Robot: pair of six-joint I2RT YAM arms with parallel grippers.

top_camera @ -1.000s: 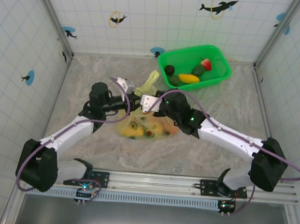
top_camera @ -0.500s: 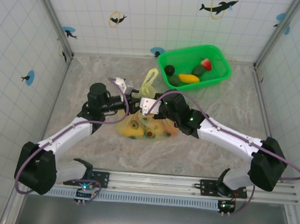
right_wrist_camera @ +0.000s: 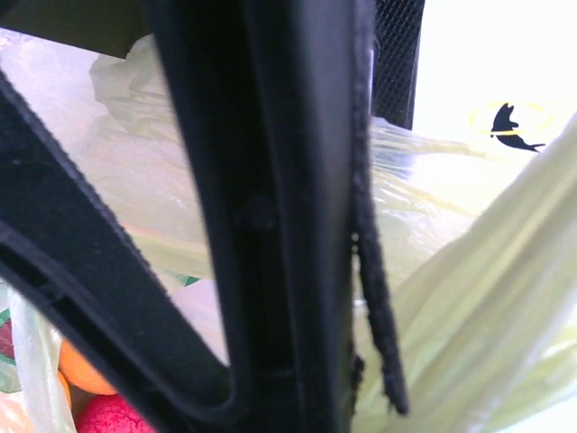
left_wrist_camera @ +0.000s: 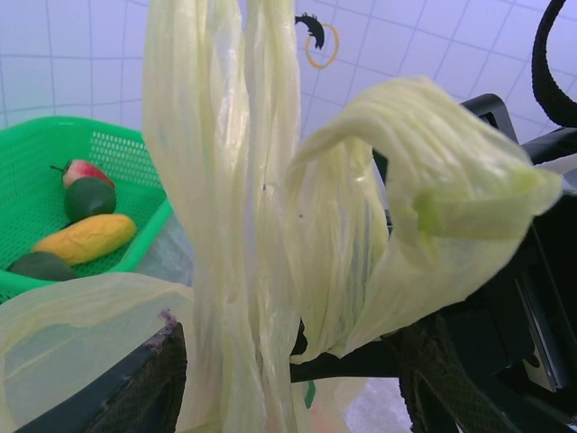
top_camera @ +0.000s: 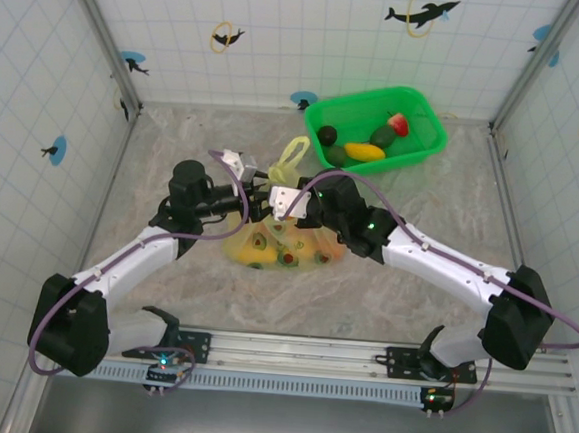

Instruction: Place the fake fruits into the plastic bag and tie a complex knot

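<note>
Seen from above, the left arm [top_camera: 126, 259] and right arm [top_camera: 436, 263] are reaching from the bottom edge toward the middle of the frame, over a marbled table [top_camera: 383, 304]. Just below their meeting point, slightly left of centre, the plastic bag [top_camera: 267, 245] is lying on the table, with fake fruits [top_camera: 327, 246] showing orange and yellow through its thin film. The left gripper [top_camera: 257, 201] and right gripper [top_camera: 277, 201] are meeting nearly tip to tip above the bag's top. In the left wrist view, the left gripper's fingers [left_wrist_camera: 149, 392] are standing wide apart at the bottom corners, and twisted handle strips [left_wrist_camera: 225, 180] are running up between them, unpinched. A fold of film [left_wrist_camera: 433, 189] is drooping at right. In the right wrist view, a black finger [right_wrist_camera: 270, 225] is blocking the centre, with an orange fruit [right_wrist_camera: 77, 370] peeking in at lower left; whether those jaws are pressed together cannot be told. Beyond the grippers, a handle loop [top_camera: 292, 157] is sticking up. Farthest, at upper right, a green basket [top_camera: 404, 160] is holding more fruits: yellow, red, dark green and near-black.
</note>
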